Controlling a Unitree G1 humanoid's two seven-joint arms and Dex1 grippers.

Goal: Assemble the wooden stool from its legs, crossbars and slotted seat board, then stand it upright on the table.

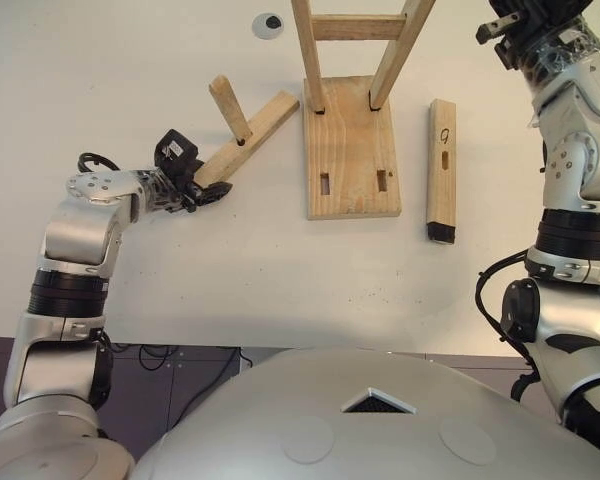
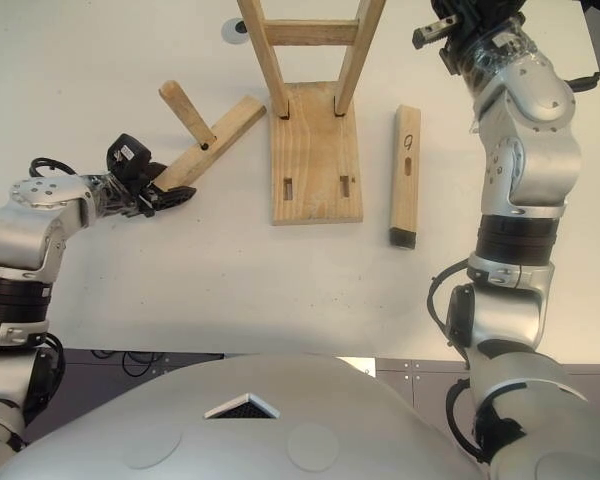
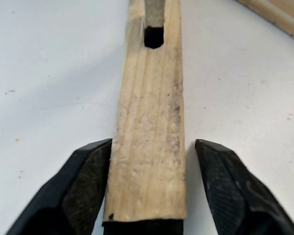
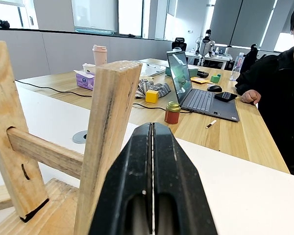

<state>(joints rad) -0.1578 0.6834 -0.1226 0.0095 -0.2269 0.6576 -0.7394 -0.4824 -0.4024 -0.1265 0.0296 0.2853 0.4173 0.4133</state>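
White desk (image 1: 230, 270), laptop (image 4: 198, 90) on the wooden desk (image 4: 235, 139) behind. Seat board (image 1: 350, 160) flat mid-desk, two legs (image 1: 308, 50) and crossbar (image 1: 355, 27) plugged in, tops cut off. Loose leg (image 1: 441, 165) to its right. Left pincer (image 3: 152, 147) open, straddling third leg (image 1: 255, 130). Right pincer (image 4: 152, 132) closed, empty, beside the upright legs.

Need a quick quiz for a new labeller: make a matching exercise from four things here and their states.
1 seat board
2 loose leg
3 left hand
4 right hand

A shut, holding nothing
B open around the end of a pegged leg
C lying alone, right of the board
D flat, with a two-leg frame standing in its slots

Pairs: 1-D, 2-C, 3-B, 4-A
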